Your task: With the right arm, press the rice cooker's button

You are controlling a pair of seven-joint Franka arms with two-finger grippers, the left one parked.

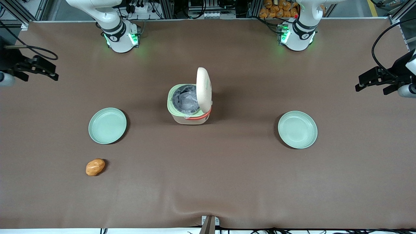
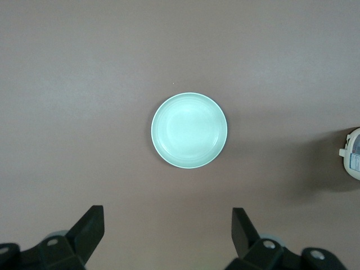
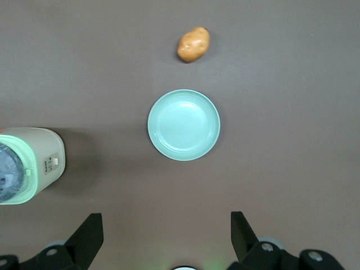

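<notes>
The rice cooker (image 1: pixel 189 105) stands in the middle of the brown table. It is cream with a pale green rim, a coral-orange band and a grey inner pot. Its lid (image 1: pixel 204 88) stands open and upright. It also shows in the right wrist view (image 3: pixel 28 163), with a small switch panel (image 3: pixel 52 163) on its cream wall. My right gripper (image 1: pixel 45 70) hangs high at the working arm's end of the table, well apart from the cooker. In the right wrist view the gripper (image 3: pixel 166 236) is open and empty, above the table beside a green plate (image 3: pixel 184 125).
A pale green plate (image 1: pixel 107 125) lies toward the working arm's end. A brown potato (image 1: pixel 95 167) lies nearer the front camera than that plate and also shows in the right wrist view (image 3: pixel 193 44). A second green plate (image 1: pixel 297 129) lies toward the parked arm's end.
</notes>
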